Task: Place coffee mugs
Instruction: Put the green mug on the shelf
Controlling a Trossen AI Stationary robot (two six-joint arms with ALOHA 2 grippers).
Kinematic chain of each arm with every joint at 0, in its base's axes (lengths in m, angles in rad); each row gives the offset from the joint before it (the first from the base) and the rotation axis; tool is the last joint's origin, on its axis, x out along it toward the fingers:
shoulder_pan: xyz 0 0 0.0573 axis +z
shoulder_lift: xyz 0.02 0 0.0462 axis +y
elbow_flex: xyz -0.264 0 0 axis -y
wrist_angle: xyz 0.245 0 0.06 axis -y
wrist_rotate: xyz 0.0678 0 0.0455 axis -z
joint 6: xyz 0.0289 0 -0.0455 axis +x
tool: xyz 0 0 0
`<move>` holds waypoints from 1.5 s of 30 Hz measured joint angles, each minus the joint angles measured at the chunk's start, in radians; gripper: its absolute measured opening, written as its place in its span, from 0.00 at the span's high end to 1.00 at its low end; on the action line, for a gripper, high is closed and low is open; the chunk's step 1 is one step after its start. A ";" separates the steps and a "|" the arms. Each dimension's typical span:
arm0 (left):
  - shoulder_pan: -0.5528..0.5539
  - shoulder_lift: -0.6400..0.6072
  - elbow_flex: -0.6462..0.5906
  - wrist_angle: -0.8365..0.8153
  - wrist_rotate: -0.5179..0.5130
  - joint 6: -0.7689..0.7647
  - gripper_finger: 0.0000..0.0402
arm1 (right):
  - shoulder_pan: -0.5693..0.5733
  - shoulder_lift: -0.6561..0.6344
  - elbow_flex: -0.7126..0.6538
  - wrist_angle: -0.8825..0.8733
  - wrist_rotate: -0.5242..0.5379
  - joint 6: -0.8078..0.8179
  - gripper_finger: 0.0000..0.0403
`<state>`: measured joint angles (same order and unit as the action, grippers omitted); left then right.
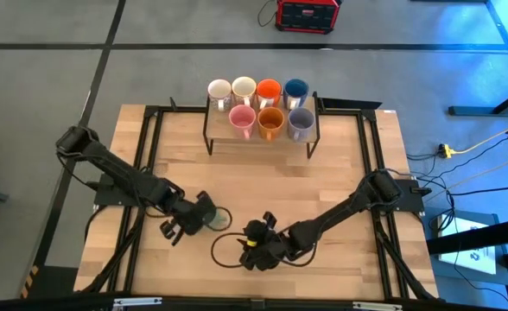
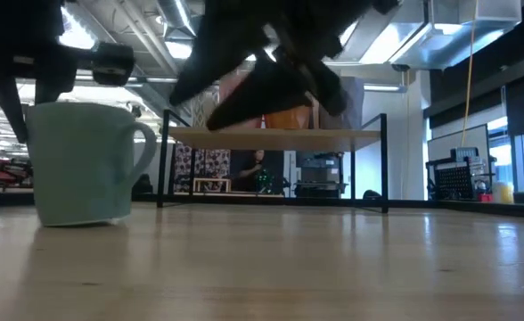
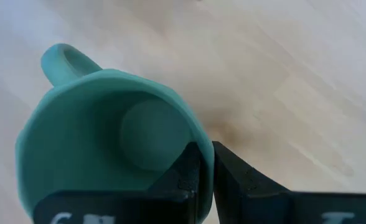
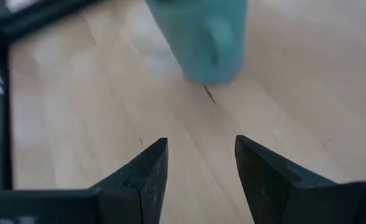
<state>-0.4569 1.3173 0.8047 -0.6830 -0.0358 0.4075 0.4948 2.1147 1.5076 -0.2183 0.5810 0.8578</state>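
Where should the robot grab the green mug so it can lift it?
Best by the rim wall, from above: the pale green mug stands upright, mouth open. The left gripper already pinches its rim, opposite the handle. The right gripper waits open nearby.

The table (image 1: 263, 173) was evenly and brightly lit from above in the high view, with only soft shadows cast beneath the arms. In the low view, glare was thrown by ceiling light panels (image 2: 396, 36) in the room behind, and the arm (image 2: 271, 62) overhead was reduced to a dark, blurred silhouette. The pale green mug (image 3: 108, 143) was rendered soft and out of focus in the left wrist view, and it was smeared by blur in the right wrist view, where the wood was washed pale.
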 joint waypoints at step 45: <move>-0.015 0.082 0.071 0.018 -0.012 0.138 0.89 | -0.141 0.084 -0.015 0.275 -0.161 -0.447 0.94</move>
<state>-0.4719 1.3993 0.8761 -0.6647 -0.0480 0.5453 0.3543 2.1986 1.4921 0.0565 0.4204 0.4109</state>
